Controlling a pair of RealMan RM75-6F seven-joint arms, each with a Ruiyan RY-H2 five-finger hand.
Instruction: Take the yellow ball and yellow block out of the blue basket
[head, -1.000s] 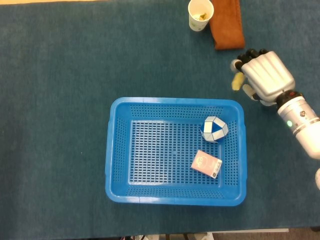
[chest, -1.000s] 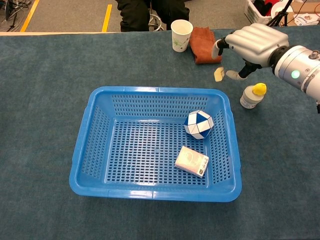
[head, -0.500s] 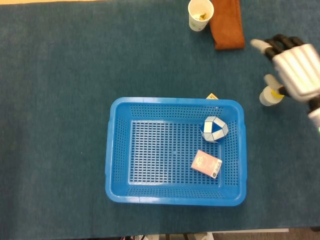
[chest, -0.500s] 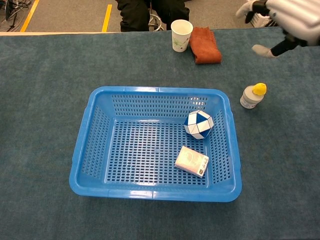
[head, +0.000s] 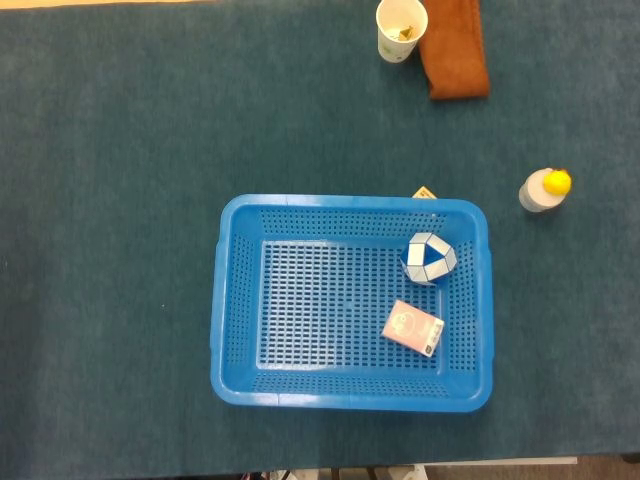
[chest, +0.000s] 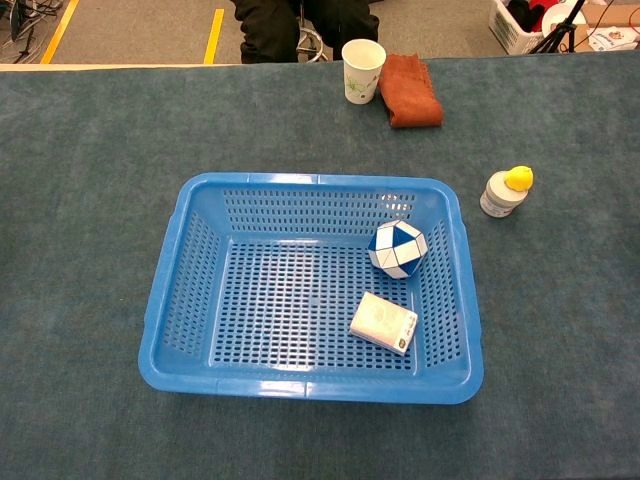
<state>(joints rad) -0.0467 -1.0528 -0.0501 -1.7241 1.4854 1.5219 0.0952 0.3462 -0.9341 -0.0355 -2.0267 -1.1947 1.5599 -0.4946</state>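
Neither hand showed in the head view or the chest view, so how far either was open, or whether it held anything, could not be told.

The blue perforated plastic basket (head: 240, 300) (chest: 190, 290) sat on the dark teal carpeted tabletop (head: 110, 150) (chest: 90, 130). Inside it, toward its right side, lay a blue-and-white faceted ball-shaped puzzle (head: 429, 258) (chest: 397, 249) and, nearer the front, a small pale pink and white box (head: 413, 328) (chest: 383, 322) lying flat at an angle; the two were close but apart.

A small yellow block (head: 423, 193) lay on the tabletop just behind the basket's far rim, only a corner of it showing in the head view; the chest view did not show it.

To the right of the basket, well apart from it, a small yellow ball (head: 558, 182) (chest: 518, 178) rested on top of a short grey-white jar (head: 538, 194) (chest: 497, 196).

At the far edge of the tabletop a white paper cup (head: 401, 29) (chest: 362, 69) stood upright just beside a folded rust-brown cloth (head: 455, 52) (chest: 409, 89).
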